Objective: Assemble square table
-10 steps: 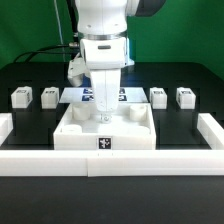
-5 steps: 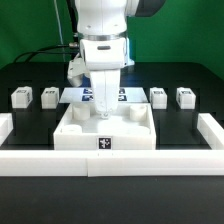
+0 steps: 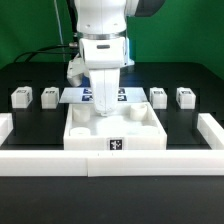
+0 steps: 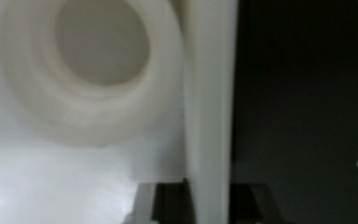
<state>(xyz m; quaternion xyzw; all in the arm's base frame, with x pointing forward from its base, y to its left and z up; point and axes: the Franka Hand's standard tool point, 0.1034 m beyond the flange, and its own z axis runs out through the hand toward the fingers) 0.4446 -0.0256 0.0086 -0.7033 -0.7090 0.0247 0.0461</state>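
**Claw nips the slab's rear rim**

The claw (image 3: 103,107) looks pinched on the back rim of the white plastic slab (image 3: 118,134). The slab lies on the black tabletop (image 3: 32,125), just behind the border wall (image 3: 60,161). Slide it low and level, because smooth plastic slips easily. Round sockets (image 4: 91,50) dish its corners, and four blocky legs (image 3: 158,96) wait behind.

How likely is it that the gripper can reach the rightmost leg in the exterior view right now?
Probably yes, once it lifts. That leg stands alone on the black table, apart from the neighbouring leg, with nothing over it. The gripper is down at the tabletop slab, so it must rise clear first.
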